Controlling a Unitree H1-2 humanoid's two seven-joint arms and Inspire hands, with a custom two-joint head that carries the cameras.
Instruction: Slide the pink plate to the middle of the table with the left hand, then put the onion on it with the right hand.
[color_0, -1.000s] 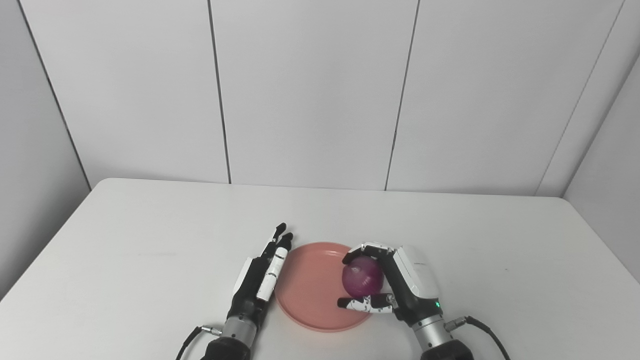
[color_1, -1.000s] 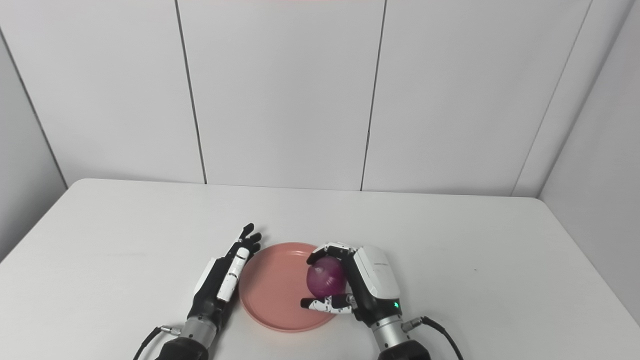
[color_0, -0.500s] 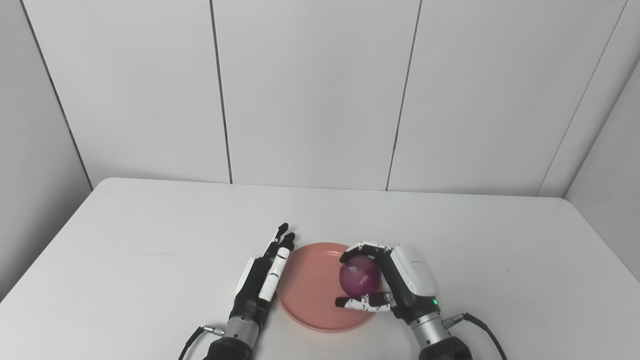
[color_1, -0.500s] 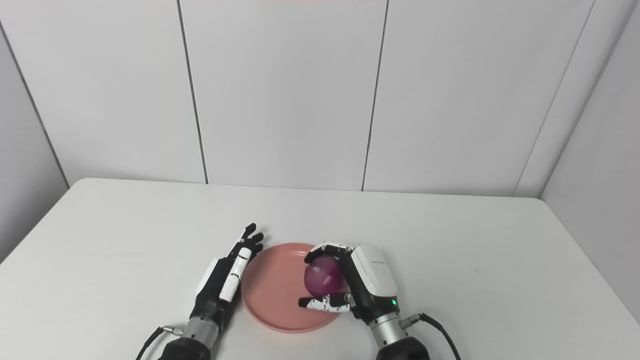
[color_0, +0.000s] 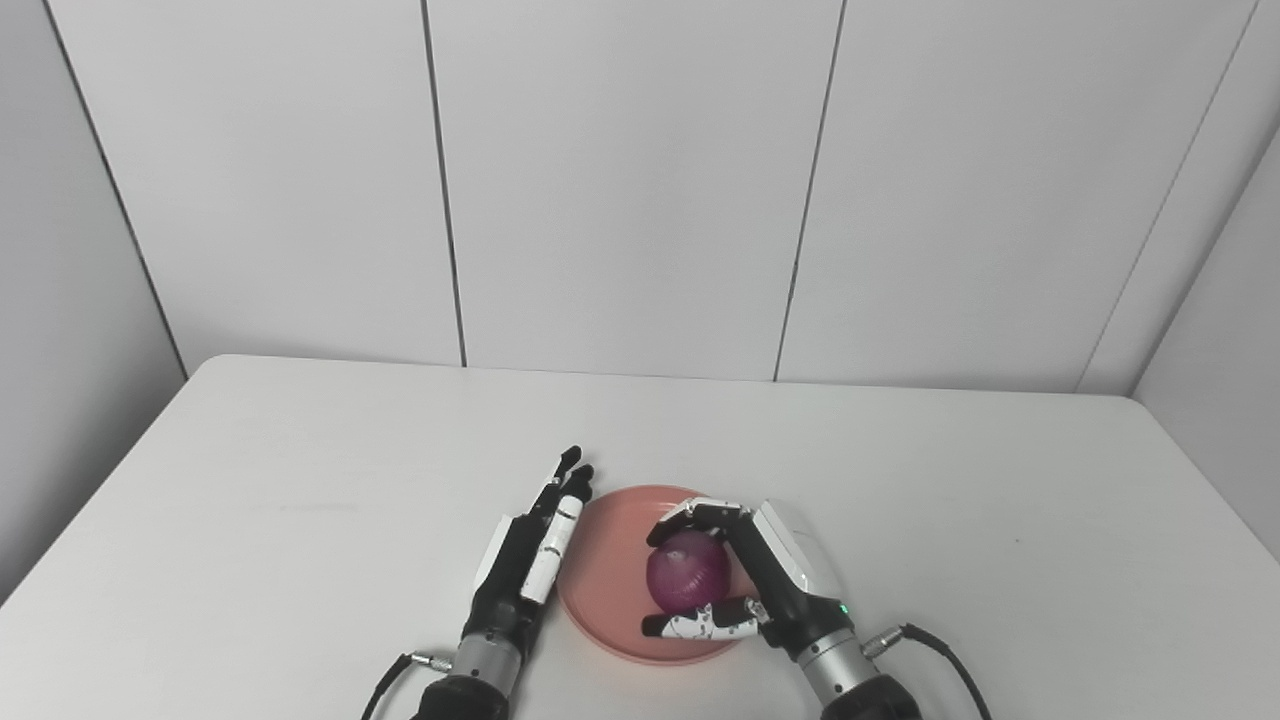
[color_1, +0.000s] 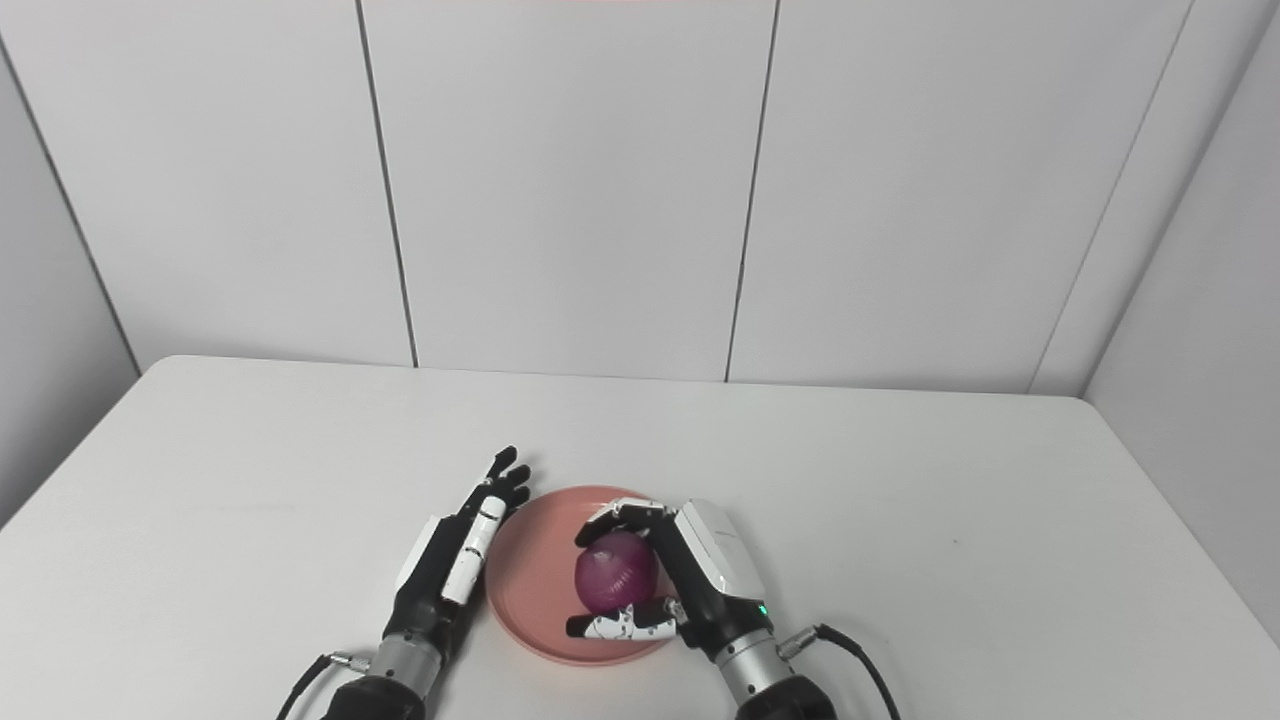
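The pink plate (color_0: 610, 560) lies on the white table near its front edge, about midway across. My right hand (color_0: 760, 590) is shut on the purple onion (color_0: 688, 577) and holds it over the middle of the plate; I cannot tell whether the onion touches the plate. My left hand (color_0: 530, 550) lies flat and open, fingers stretched forward, against the plate's left rim. The same scene shows in the right eye view, with the onion (color_1: 615, 585) over the plate (color_1: 530, 580).
The white table (color_0: 300, 500) stretches to the wall panels behind. Cables run from both wrists at the bottom edge.
My right hand has carried the onion leftward, from the plate's right part to above its middle, and a little lower. The left hand has stayed beside the plate.
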